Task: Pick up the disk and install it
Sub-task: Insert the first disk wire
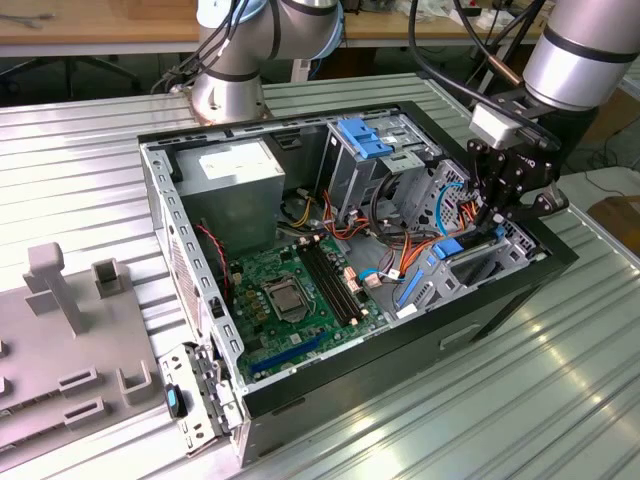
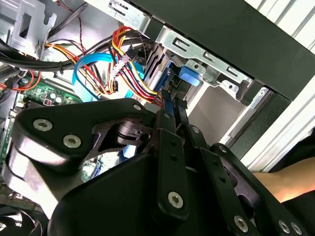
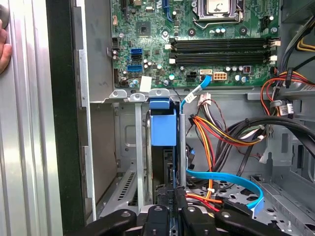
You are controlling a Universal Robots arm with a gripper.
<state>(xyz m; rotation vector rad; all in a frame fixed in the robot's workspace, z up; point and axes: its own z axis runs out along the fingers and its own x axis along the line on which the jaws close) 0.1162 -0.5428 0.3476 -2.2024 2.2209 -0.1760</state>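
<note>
Worktop: we see ribbed metal under an open computer case.
Power box: toward the exterior view's left inside the case.
Circuit board: on the case floor.
Disk: we see it standing on edge in the drive bay, blue rail showing.
Tool: clenched on the disk's edge at the exterior view's right.

We see the open computer case lying on the surface. Inside it, the motherboard lies on the floor of the case, the power supply behind it, and the drive cage toward the exterior view's right. The gripper is closed on the disk in that cage.
</note>
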